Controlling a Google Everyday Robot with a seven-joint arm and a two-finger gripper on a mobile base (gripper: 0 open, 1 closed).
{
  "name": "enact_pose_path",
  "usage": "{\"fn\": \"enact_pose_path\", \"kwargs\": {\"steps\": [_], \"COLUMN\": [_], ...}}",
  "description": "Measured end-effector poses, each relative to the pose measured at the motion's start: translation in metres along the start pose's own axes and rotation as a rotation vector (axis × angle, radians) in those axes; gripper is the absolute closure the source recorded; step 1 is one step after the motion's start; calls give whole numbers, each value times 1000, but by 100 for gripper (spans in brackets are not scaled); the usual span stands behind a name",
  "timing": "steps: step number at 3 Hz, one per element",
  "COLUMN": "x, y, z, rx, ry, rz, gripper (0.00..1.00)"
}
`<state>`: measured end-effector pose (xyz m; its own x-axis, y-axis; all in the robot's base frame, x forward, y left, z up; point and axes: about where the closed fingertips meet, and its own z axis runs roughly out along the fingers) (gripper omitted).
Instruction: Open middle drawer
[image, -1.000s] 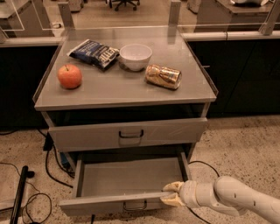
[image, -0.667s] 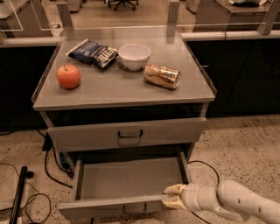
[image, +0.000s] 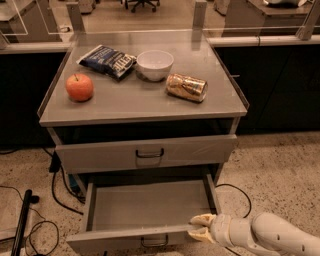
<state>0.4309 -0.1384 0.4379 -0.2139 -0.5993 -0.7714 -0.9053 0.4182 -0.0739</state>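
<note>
You're looking at a grey metal cabinet with a flat worktop (image: 150, 102) on a speckled floor (image: 280, 170). The middle drawer (image: 150, 205) sits low in the cabinet and is open, its front well forward of the cabinet face and its plain grey tray bare. The upper drawer (image: 100, 156) above it is closed, with a dark handle (image: 150, 153) at its centre. Between that drawer and the worktop there's a dark gap.

Your arm (image: 280, 240) comes in from the lower right corner, white and rounded. Your tool (image: 195, 227) is at the right end of the middle drawer's front panel, partly open and opening. One cream finger (image: 204, 219) lies on the tray side and the other on the outer side, so the panel's top edge sits loosely between them.

On the worktop:
- The dark blue chip bag (image: 107, 60) lies flat at the back left.
- The white bowl (image: 155, 64) stands upright just beside the bag, on its right.
- The gold can (image: 186, 87) lies on its side, near the bowl and in front of it to the right.
- The red-orange apple (image: 79, 87) sits at the left, in front of the bag.

Black cables (image: 55, 187) trail on the floor to the left of the cabinet. The small bail handle (image: 154, 243) on the middle drawer's front is just above the bottom edge.
</note>
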Motion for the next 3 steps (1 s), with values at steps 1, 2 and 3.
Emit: {"fn": "enact_pose_path", "kwargs": {"steps": [1, 2, 3], "x": [0, 0, 0], "y": [0, 0, 0], "z": [0, 0, 0], "rx": [0, 0, 0], "ry": [0, 0, 0], "rz": [0, 0, 0], "gripper": [34, 4, 0]}}
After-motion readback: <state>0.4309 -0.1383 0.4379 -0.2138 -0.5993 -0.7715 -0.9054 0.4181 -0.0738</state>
